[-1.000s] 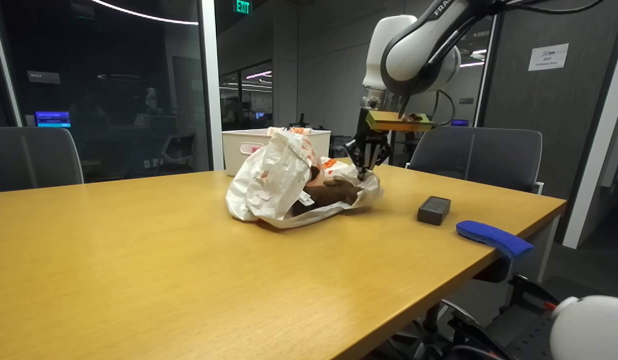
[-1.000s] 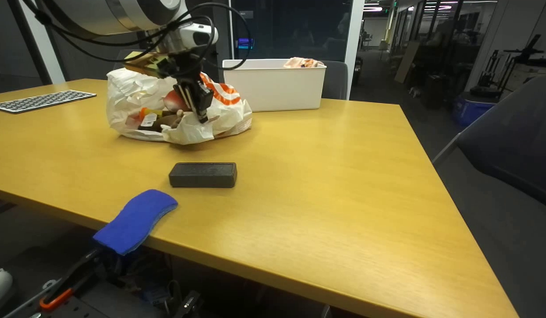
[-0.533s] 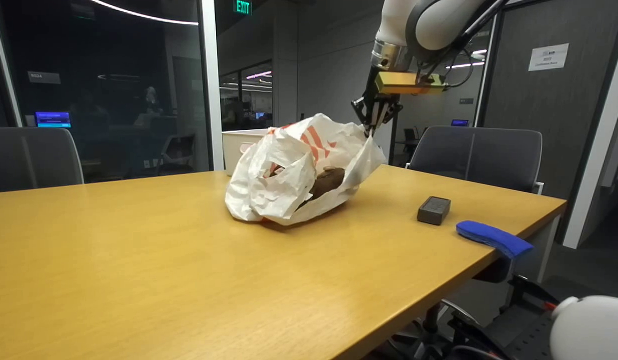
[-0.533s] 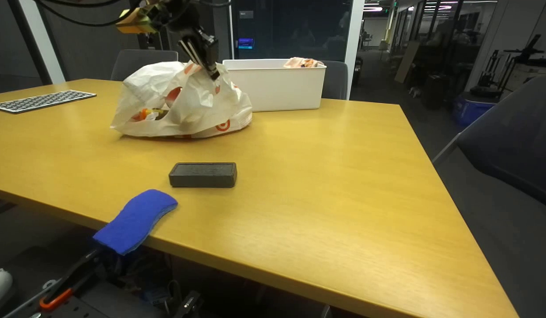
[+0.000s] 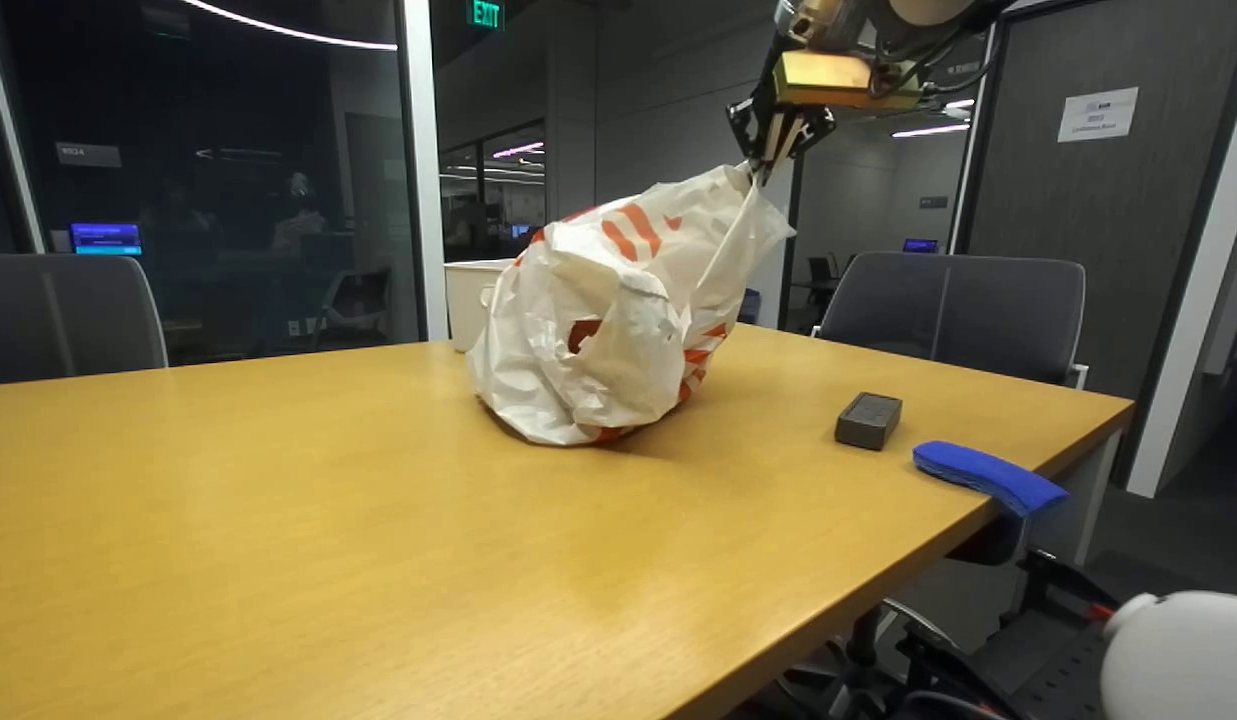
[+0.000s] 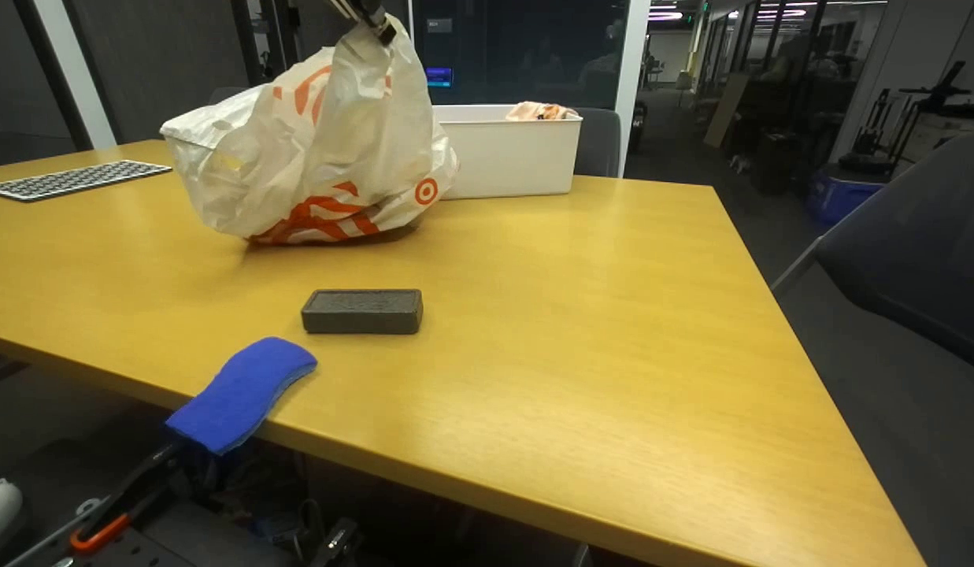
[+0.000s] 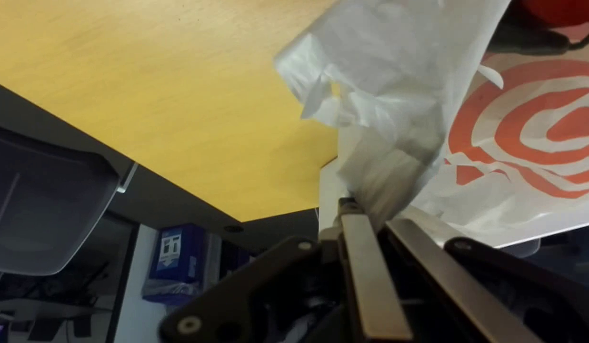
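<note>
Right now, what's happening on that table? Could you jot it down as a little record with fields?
Held thing: white plastic bag with red-orange print, stretched upward
Holder: gripper, shut on the bag's upper part
Bag's contents: mostly hidden; something red shows in the wrist view
Near the bag: white bin
Also on the table: dark gray block, keyboard
Table's edge: blue pad jutting past it

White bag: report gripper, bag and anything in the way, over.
Gripper closed on white bag. Bag stretched upward, base clearance unclear. Nearby: white bin, behind it in both exterior views.
</note>
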`<state>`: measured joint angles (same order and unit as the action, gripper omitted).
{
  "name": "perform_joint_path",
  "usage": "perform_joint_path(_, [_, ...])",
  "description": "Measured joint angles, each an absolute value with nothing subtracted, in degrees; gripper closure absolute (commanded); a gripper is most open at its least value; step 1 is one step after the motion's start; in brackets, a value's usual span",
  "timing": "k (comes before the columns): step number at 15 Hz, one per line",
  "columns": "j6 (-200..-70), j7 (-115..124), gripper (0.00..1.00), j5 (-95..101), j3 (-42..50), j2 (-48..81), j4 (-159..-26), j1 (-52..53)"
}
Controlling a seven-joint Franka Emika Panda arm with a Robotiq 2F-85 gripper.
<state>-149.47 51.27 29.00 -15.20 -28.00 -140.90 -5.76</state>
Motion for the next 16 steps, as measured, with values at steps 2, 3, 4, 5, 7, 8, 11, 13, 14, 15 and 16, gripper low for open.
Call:
perform_joint_path(2, [-149.44, 51.39, 0.95, 29.0, -15.86, -29.66, -141.25, -7.19])
perform_joint_path(3, [-149.38, 51.39, 0.95, 29.0, -16.22, -29.85, -141.55, -7.86])
perform_joint_path(4, [-149.26, 51.39, 0.93, 29.0, -16.63, -29.71, -141.93, -8.5])
perform_joint_path(5, [-149.03, 51.39, 0.93, 29.0, -17.05, -29.33, -142.36, -9.04])
perform_joint_path(7, [-148.62, 51.41, 0.93, 29.0, -17.82, -28.05, -143.16, -9.79])
perform_joint_path(8, [-148.39, 51.42, 0.92, 29.0, -18.08, -27.33, -143.41, -9.95])
perform_joint_path(11, [-147.32, 51.43, 0.93, 29.0, -18.43, -25.3, -143.55, -9.99])
perform_joint_path(13, [-146.71, 51.43, 0.68, 29.0, -18.46, -24.32, -143.56, -9.99])
perform_joint_path(14, [-146.33, 51.43, 0.62, 29.0, -18.46, -23.98, -143.55, -9.99])
perform_joint_path(15, [-145.8, 51.43, 0.56, 29.0, -18.46, -23.77, -143.55, -9.98])
perform_joint_path(16, [-145.04, 51.52, 0.47, 29.0, -18.46, -23.67, -143.52, -9.96])
